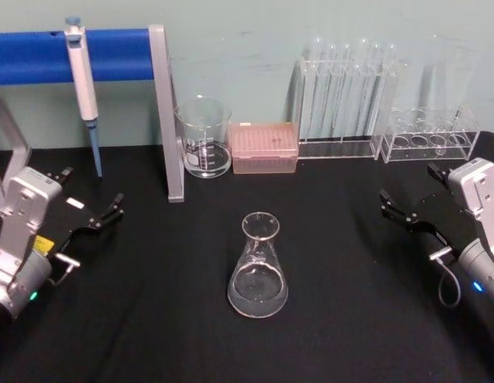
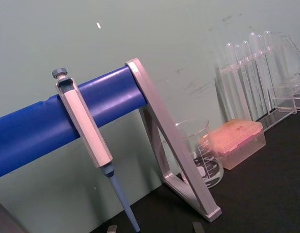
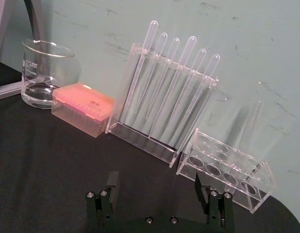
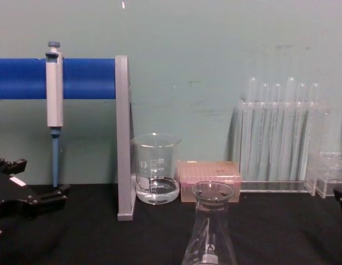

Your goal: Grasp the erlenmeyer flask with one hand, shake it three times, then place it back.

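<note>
Well, we start with the black table [image 1: 151,335] spread wide, and along its far left stands the blue-barred stand [image 1: 111,54] with a pipette [image 1: 85,96] hanging off the bar. Far right, it's the clear rack of upside-down test tubes, and beside that the low test-tube rack [image 1: 426,140]. The left gripper [image 1: 95,195] sits at the table's left edge, fingers spread apart, gripping nothing. Over on the right edge it's the same for the right gripper [image 1: 406,182]: the right wrist view has its fingers [image 3: 113,180] parted with nothing between them. The glass beaker [image 1: 205,140] stands by the stand's post, with the pink tip box [image 1: 264,148] just beside it. And the erlenmeyer flask [image 1: 258,267]? Upright, mid-table, nearer the robot than the beaker, well apart from both grippers.
</note>
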Robot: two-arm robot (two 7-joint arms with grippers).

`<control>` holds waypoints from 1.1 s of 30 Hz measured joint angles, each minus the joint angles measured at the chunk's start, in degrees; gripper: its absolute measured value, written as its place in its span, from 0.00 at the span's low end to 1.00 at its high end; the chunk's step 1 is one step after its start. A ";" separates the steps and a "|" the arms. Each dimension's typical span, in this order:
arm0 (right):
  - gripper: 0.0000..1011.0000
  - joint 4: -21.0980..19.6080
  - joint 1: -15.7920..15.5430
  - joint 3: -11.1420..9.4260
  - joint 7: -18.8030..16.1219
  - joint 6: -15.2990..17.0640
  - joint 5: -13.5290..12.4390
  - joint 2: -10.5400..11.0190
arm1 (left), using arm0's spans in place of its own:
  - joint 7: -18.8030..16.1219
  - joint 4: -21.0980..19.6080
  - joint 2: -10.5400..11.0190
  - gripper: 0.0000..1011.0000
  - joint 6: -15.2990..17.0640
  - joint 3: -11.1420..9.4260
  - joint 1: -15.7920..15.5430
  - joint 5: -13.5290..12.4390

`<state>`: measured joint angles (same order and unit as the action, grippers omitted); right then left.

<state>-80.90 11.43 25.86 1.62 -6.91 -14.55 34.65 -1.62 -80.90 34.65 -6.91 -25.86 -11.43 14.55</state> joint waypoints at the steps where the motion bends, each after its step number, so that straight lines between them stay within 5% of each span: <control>1: 0.99 0.00 0.00 0.00 0.00 0.00 0.00 0.00 | 0.00 0.00 0.00 0.99 0.00 0.00 0.00 0.00; 33: 0.99 -0.24 -0.56 -1.02 -2.14 -0.57 -0.48 0.11 | 0.00 0.00 0.00 0.99 0.00 0.00 0.00 0.00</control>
<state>-81.14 10.87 24.84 -0.52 -7.48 -15.03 34.76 -1.62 -80.90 34.65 -6.91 -25.86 -11.43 14.55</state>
